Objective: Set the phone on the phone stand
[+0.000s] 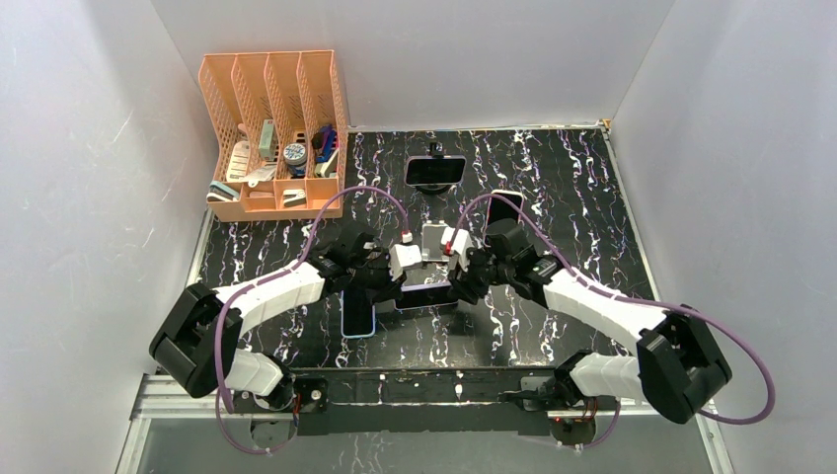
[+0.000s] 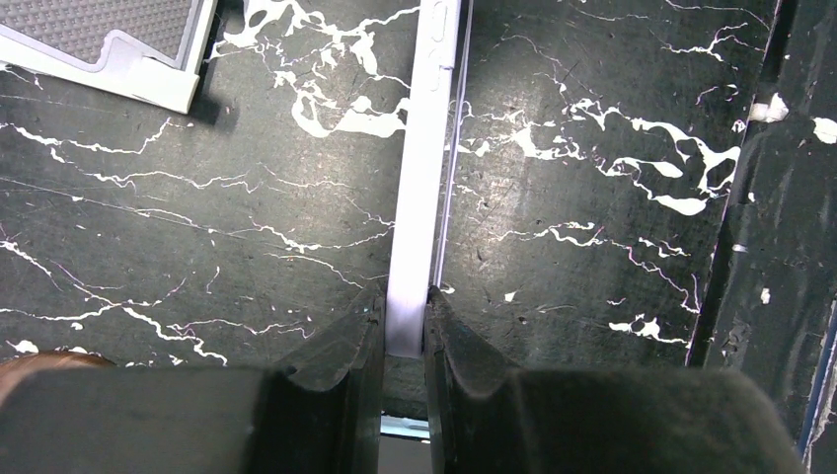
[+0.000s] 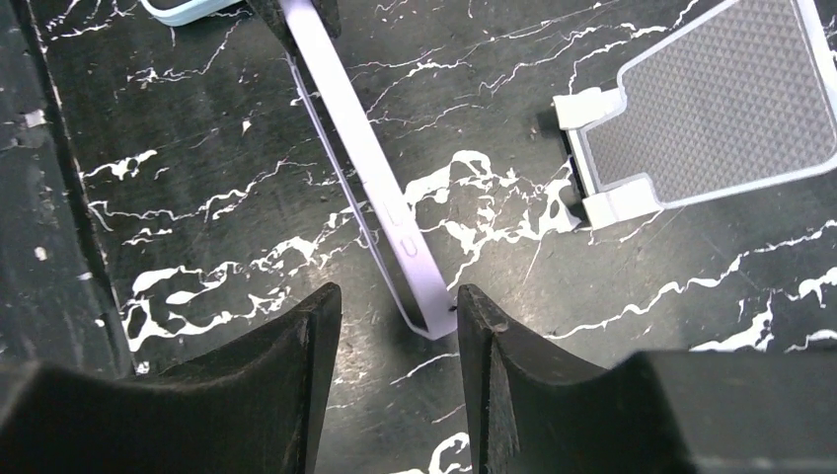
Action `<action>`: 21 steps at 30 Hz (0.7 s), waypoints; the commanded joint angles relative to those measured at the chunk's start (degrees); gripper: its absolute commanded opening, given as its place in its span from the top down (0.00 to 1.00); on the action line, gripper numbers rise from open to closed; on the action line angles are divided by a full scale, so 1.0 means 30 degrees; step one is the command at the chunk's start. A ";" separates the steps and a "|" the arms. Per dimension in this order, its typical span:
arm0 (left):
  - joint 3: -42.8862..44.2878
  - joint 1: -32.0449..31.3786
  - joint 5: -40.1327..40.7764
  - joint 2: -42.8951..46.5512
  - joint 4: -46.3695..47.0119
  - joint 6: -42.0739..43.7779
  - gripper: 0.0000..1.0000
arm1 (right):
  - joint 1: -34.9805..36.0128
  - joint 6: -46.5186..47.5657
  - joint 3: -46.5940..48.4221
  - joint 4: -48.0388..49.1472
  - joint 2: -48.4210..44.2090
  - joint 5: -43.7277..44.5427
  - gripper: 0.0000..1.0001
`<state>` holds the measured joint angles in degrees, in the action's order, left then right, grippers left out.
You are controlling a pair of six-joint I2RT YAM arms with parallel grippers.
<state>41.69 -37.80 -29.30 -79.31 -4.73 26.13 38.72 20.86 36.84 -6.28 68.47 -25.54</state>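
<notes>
Black marble table (image 2: 197, 197) with white streaks fills my screens. My left gripper (image 2: 405, 321) is pressed tight on one end of the pale purple phone (image 2: 419, 188), which stands up on its thin edge. My right gripper (image 3: 397, 296) is spread, with one finger on each side of the phone's other end, and it is not squeezing. I cannot tell if the phone rests on the table or hangs just above it. The phone stand (image 3: 706, 109), white with a grey pad, sits near the phone, and the part of the pad I can see is bare. So I think the grab is only half done, and the phone is not on the stand yet. I must lift it, carry it over and lean it there. A blue phone (image 1: 358, 314) lies flat by my left arm, and an orange rack (image 1: 271, 128) sits far off in the back left corner.
</notes>
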 commanded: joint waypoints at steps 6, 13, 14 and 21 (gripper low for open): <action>-0.0275 0.0444 0.0874 0.0192 0.1255 0.0277 1.00 | -0.0536 0.1977 0.1665 0.0515 0.2440 -0.0792 0.47; -0.0304 0.0602 0.0856 0.0012 0.1396 0.0284 1.00 | -0.0817 0.2311 0.1987 0.0204 0.2978 -0.1008 0.58; -0.0263 0.0638 0.0885 -0.0015 0.1401 0.0284 1.00 | -0.0841 0.2323 0.1995 0.0192 0.2994 -0.0994 0.63; 0.0246 0.0836 0.0760 -0.0413 0.1203 0.0306 1.00 | -0.0979 0.2506 0.2165 0.0109 0.3462 -0.1459 0.97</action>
<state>40.99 -36.47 -29.87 -79.44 -2.68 25.93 36.18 28.21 40.42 -6.87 77.19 -28.58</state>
